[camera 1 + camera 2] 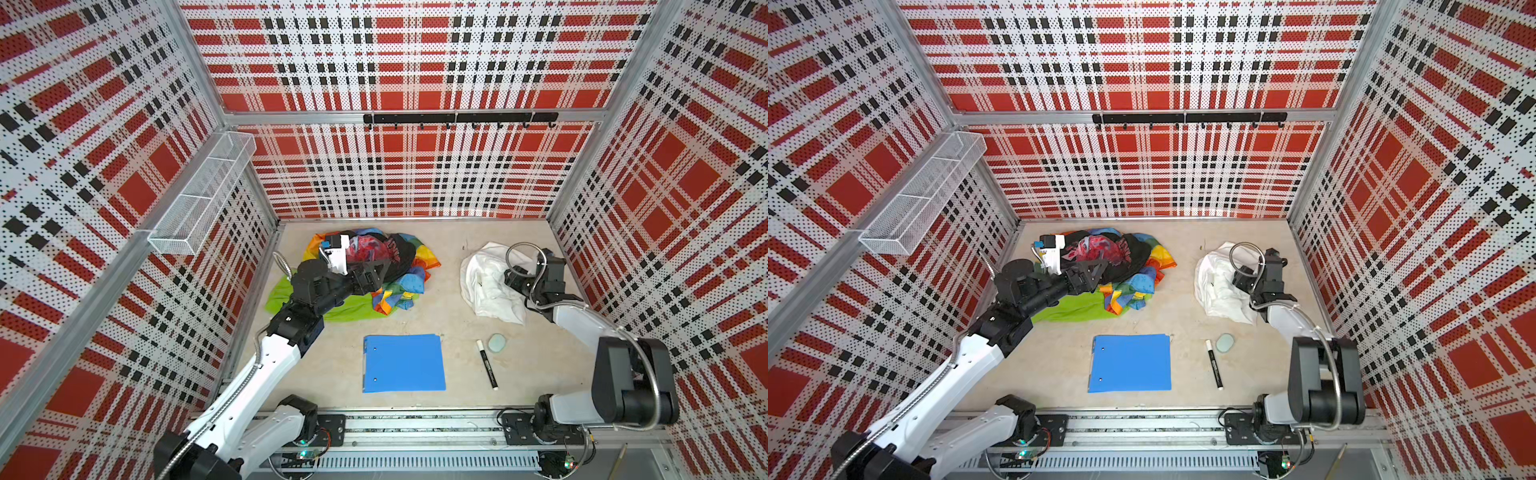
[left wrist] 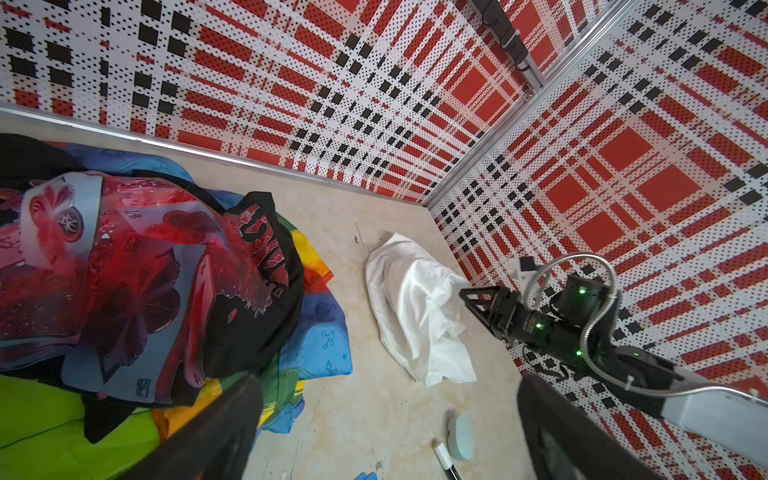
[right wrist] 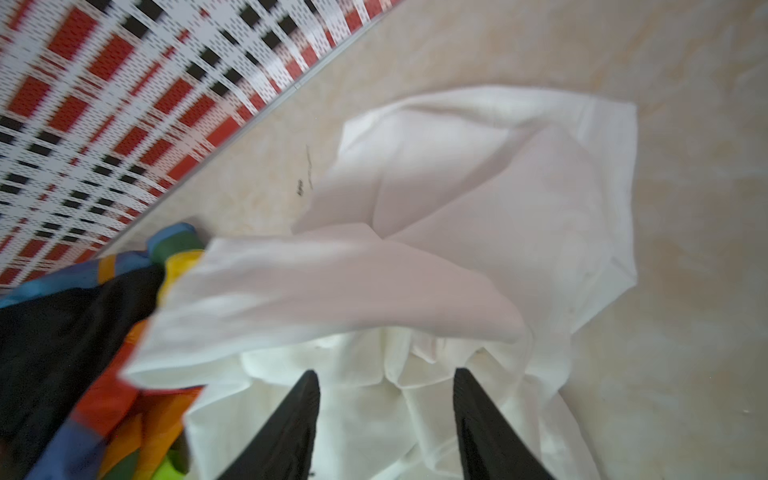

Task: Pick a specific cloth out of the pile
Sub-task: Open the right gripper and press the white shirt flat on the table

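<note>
L tool [image 2: 388, 380] wide open, nothing in it, over the pile [image 1: 374, 253] at back-left of worktop [image 1: 436, 324]. Blue folder [image 1: 403, 363] front-centre. White cloth [image 1: 486, 282] lies crumpled on worktop at right, well apart from pile. R tool [image 3: 386, 372] at cloth's right edge, jaws parted, not clamping; contact w/ fabric unclear.

Bright, even and diffuse from above; only faint, soft shadows, no glare. Bowed at the edges in both top views. Motion-smeared beyond the right claw [image 3: 386, 372], worst at the left, on the near flap of white cloth.
</note>
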